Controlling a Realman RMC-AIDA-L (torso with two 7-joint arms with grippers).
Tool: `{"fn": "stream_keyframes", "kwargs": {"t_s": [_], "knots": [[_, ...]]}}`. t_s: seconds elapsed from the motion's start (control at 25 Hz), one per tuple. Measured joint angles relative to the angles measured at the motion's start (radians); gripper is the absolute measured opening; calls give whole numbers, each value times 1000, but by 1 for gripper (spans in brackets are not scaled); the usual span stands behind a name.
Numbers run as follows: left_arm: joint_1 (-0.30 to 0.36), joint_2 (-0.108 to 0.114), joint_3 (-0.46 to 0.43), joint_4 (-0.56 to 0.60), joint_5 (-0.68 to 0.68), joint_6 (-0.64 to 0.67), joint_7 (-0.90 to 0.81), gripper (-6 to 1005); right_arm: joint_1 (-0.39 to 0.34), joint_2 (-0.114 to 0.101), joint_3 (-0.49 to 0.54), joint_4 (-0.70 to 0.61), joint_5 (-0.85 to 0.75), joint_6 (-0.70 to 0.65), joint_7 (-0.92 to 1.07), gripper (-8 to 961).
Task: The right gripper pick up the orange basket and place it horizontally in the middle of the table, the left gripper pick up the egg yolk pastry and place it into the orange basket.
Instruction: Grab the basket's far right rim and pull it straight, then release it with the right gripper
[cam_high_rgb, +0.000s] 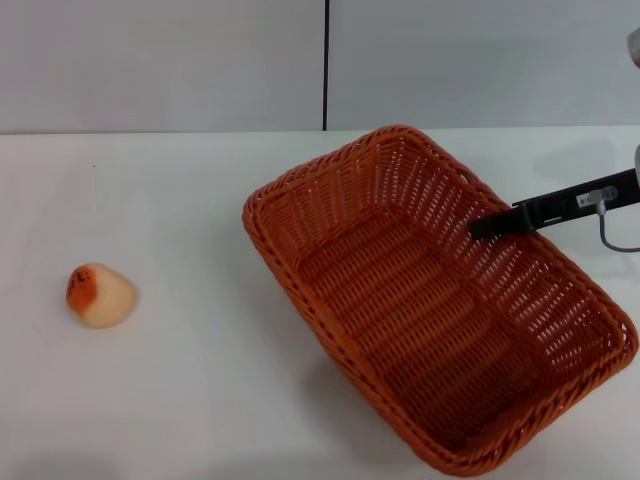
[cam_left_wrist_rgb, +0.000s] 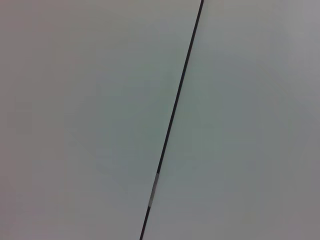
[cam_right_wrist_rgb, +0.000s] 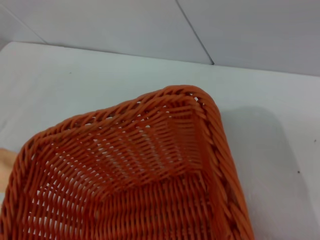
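The orange basket (cam_high_rgb: 400, 300) fills the right half of the table (cam_high_rgb: 180, 200), set at a slant, with a shadow under its near side. It holds nothing. My right gripper (cam_high_rgb: 492, 224) reaches in from the right and is closing on the basket's far right rim, one black finger lying inside the wall. Up close in the right wrist view, a corner of the basket (cam_right_wrist_rgb: 130, 175) shows with its braided rim. The egg yolk pastry (cam_high_rgb: 99, 294) lies alone on the table at the left, its orange-red patch facing left. My left gripper is out of view.
A grey wall with a dark vertical seam (cam_high_rgb: 326, 65) stands behind the table. The left wrist view shows only that wall and its seam (cam_left_wrist_rgb: 175, 115). White tabletop lies between the pastry and the basket.
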Motion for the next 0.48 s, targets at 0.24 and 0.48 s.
{"fn": "stream_keyframes", "kwargs": {"t_s": [0.24,0.48], "knots": [[1,1,0,0,-1,-2,0,846,2,0,-34,-29,0,-7,-5,171],[14,2,0,-7,-1,-18,0,846,3,0,-110,-158,2,-72,-88,160]]}}
